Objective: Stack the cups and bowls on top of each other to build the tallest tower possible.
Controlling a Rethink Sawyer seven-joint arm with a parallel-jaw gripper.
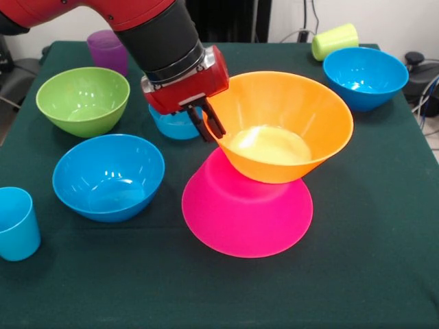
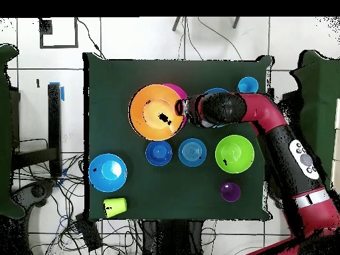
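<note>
The big orange bowl [image 1: 281, 127] sits upright and tilted on the upturned big pink bowl [image 1: 243, 216] at the table's middle. My gripper [image 1: 207, 125] is at the orange bowl's left rim, shut on it. In the overhead view the gripper [image 2: 180, 109] meets the orange bowl [image 2: 154, 111] over the pink bowl [image 2: 178, 88]. A small light-blue bowl [image 1: 171, 127] stands behind the gripper. A small dark-blue bowl [image 2: 159, 153] shows only from overhead. The green bowl [image 1: 82, 99], two medium blue bowls [image 1: 108, 176] [image 1: 365, 77], purple cup [image 1: 108, 50] and light-blue cup [image 1: 15, 223] stand apart. The yellow-green cup [image 1: 335, 41] lies on its side.
The table [image 1: 357, 274] has a dark green cloth. The arm [image 2: 279, 133] comes in over the green bowl's side of the table. Cables [image 2: 60, 206] lie on the floor beside the table.
</note>
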